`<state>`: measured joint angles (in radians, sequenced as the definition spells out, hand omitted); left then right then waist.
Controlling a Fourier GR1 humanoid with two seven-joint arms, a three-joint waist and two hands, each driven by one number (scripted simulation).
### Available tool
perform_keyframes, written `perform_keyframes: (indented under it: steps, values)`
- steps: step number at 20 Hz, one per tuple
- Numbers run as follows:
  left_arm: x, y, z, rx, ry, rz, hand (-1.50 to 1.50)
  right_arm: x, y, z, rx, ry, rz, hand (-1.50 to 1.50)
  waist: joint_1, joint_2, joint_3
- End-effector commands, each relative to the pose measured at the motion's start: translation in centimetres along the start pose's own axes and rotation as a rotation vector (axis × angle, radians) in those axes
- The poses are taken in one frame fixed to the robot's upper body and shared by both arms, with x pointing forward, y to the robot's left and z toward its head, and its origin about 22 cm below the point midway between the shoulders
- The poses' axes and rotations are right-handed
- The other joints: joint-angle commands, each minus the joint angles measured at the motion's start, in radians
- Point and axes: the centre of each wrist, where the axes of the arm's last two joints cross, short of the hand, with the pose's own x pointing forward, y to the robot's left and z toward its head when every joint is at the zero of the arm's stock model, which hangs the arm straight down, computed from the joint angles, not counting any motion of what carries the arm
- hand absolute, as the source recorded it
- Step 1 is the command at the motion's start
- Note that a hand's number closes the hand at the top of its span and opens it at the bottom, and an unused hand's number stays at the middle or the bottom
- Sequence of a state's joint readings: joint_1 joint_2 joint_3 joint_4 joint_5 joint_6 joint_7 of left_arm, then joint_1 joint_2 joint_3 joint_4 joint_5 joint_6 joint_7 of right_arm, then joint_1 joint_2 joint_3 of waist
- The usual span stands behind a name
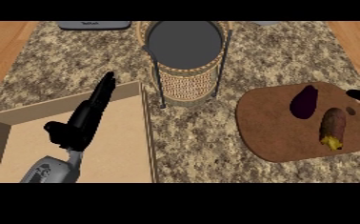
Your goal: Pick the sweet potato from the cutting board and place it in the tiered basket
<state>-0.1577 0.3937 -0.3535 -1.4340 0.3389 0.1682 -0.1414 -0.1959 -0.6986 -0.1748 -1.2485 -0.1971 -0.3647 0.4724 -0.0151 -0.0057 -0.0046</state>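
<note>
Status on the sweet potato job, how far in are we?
Nothing done yet: the sweet potato lies on the cutting board beside an eggplant. Nothing is in hand: the left hand is open, away from the board, and only a dark tip of the right hand shows at the edge. Left: grasp it and carry it to the tiered basket.

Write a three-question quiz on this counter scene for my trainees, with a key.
1. True or false: the sweet potato lies in the tiered basket.
2. What lies beside the sweet potato on the cutting board? A) eggplant B) mug C) spoon
3. Are the left hand's fingers straight or curled?

Key: 1 false, it lies on the board; 2 A; 3 straight.
</note>
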Motion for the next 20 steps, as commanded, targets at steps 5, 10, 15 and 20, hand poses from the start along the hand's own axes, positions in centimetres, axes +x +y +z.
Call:
perform_keyframes:
  steps: [5,10,15,20]
  values:
    - [-1.4,-0.4,-0.1,0.01,0.068,-0.01,0.0,7.1,-2.7,1.9,0.262,0.222,0.528,-1.5,-0.001,0.003,-0.002]
    - [-3.3,-0.8,1.4,-0.021,0.084,0.019,0.0,9.6,-2.3,3.3,0.317,0.308,0.522,-1.5,0.012,0.005,0.003]
    - [-2.3,0.5,1.3,-0.006,0.081,0.008,0.0,11.4,-3.1,4.3,0.318,0.328,0.508,-1.5,0.012,0.003,0.004]
    - [-2.5,-2.0,0.5,-0.016,0.063,0.018,0.0,9.0,-1.2,3.5,0.192,0.373,0.569,-1.5,0.019,0.007,0.004]
